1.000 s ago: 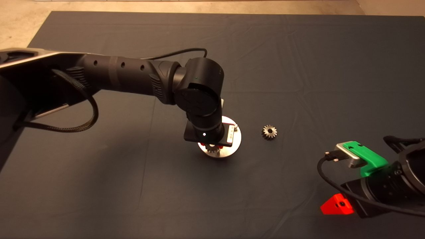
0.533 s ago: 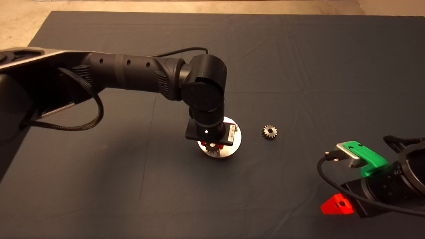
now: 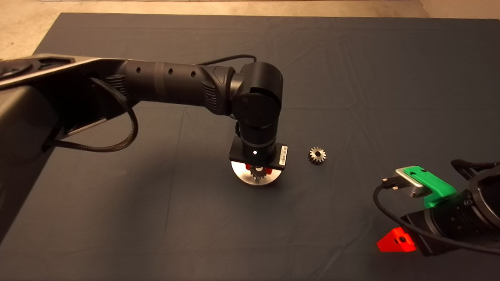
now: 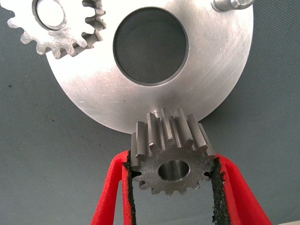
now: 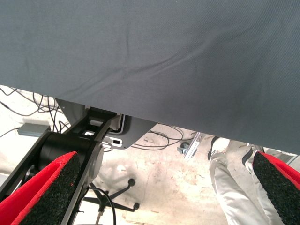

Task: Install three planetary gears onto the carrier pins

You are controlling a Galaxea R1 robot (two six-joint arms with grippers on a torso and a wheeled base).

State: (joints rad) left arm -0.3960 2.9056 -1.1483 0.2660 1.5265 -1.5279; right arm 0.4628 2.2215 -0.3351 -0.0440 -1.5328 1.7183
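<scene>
Currently I log the dark mat [image 3: 351,78] as the largest item, covering the table. Next, the left arm [image 3: 168,84] reaches in from the left side, and its left gripper [image 4: 171,187] hangs over the near rim of the round disc [image 4: 93,101]. That gripper is clamped on one gear [image 4: 171,157], the black pads [image 4: 216,192] pressing its teeth from both sides, the gear's bore facing the wrist camera. I note the right gripper [image 5: 164,187] parked at the lower right edge of the mat, fingers spread wide with nothing between them; its wrist view shows floor, cables and a person's leg [image 5: 229,183]. The disc lies mid-mat with a large centre hole. On it, a second gear [image 4: 58,23] sits seated on a pin, and one bare pin [image 4: 232,4] stands across the hole from it. A third gear [image 3: 316,155] lies loose on the mat, just right of the disc.
</scene>
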